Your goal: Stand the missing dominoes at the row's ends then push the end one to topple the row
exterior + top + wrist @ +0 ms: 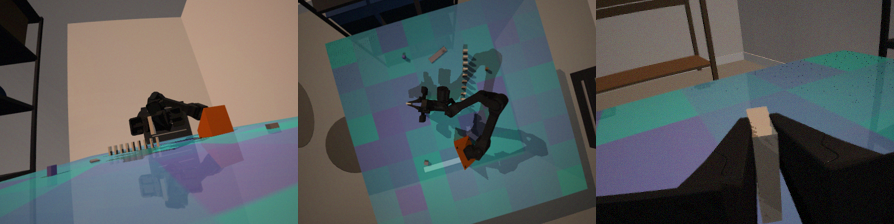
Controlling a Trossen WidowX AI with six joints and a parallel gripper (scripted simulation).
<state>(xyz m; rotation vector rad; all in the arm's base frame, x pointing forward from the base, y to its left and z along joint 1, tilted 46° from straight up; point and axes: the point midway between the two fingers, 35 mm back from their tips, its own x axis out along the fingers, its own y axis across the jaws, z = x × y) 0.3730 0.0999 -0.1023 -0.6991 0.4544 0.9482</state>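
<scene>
Between the nearly closed fingers of the end effector (762, 137) a tan domino (764, 163) is pinched, its pale end poking out past the fingertips, held above the checkered surface (383, 144). Behind the end effector, beyond the wrist, the standing row of dominoes (464, 75) runs away from the arm, well apart from the held piece.

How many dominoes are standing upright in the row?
9, evenly spaced in one straight row. Its near end runs under the arm in the top view, so another may be hidden.
</scene>
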